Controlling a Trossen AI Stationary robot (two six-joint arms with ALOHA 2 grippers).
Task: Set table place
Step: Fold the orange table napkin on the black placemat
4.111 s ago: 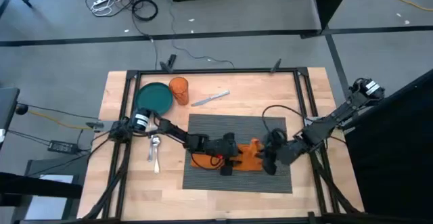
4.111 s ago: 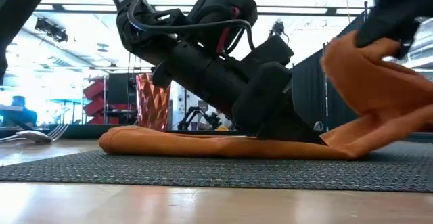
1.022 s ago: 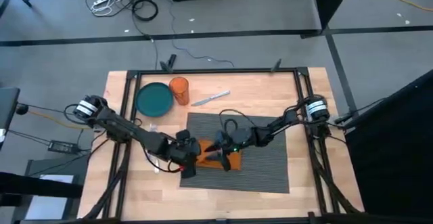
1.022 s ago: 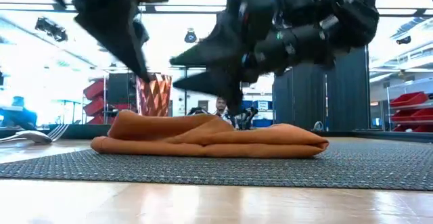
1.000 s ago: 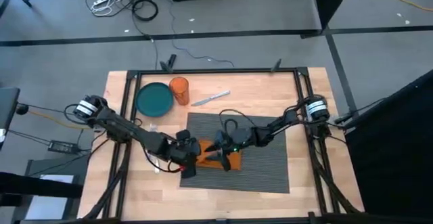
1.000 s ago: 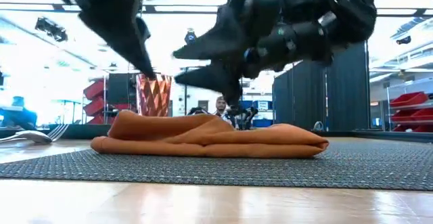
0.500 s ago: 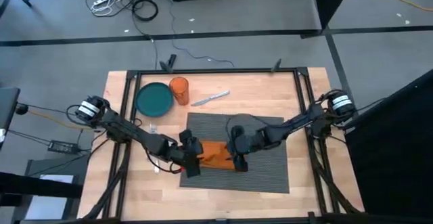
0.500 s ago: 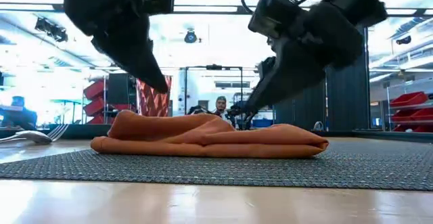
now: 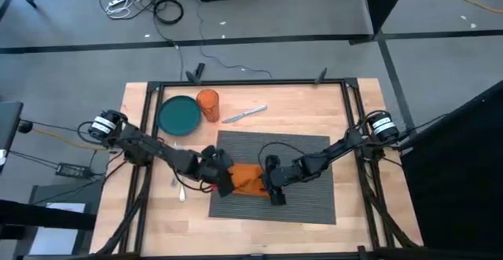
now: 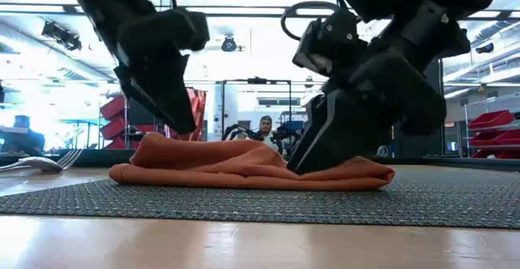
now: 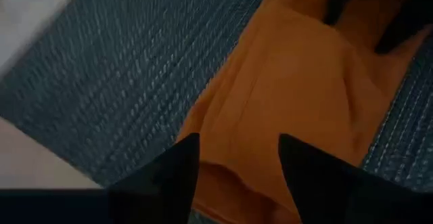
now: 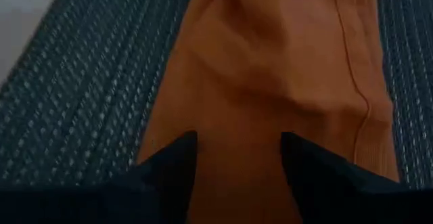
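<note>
The placemat (image 9: 306,183) lies flat mid-worktop (image 9: 361,213), long axis left-right. On its left half, both spread pincers, left pincer (image 9: 226,183) and right pincer (image 9: 274,191), flank the orange napkin (image 9: 250,180), the right touching it.

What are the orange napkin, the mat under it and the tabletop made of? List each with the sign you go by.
Napkin: soft matte cloth, probably cotton; it folds, creases and shows a stitched hem.
Mat: dark grey woven material, perhaps vinyl or fabric; fine ribbed rows, lying flat.
Tabletop: light wood planks with visible seams and a slight sheen, framed by thin black bars, likely metal.
</note>
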